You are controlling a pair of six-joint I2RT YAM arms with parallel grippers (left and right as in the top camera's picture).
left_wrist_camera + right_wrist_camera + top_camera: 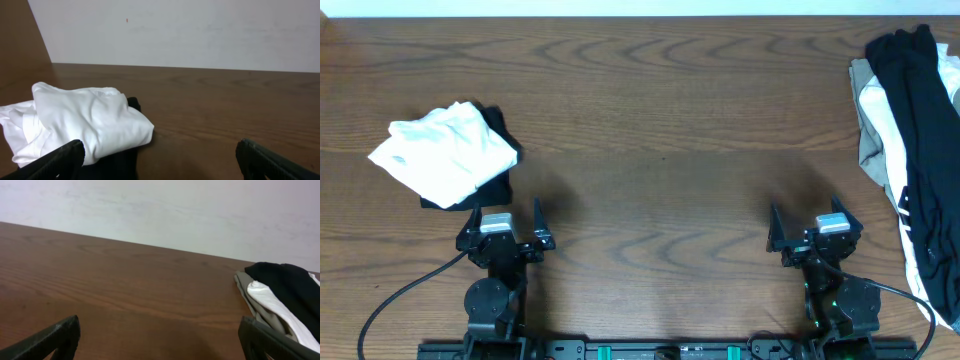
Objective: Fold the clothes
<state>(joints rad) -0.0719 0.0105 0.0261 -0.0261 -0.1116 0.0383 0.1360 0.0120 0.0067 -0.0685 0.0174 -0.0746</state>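
The left tool [506, 212], lower left, and the right tool [804, 212], lower right, are seen spread wide and empty. Bare counter [660, 110] is noted between them. A white bundle [445, 152] on a black garment [501, 128] is recorded upper left, and a black, white and beige pile [910, 140] at the right edge.

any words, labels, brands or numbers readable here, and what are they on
No readable text in any view.
Crumpled white fabric garment: no print or label showing.
Pile of black, white and beige fabric garments: no print or tag showing.
Black robot arm bases: any markings too small to read.
Brown wooden table and pale wall: no writing.
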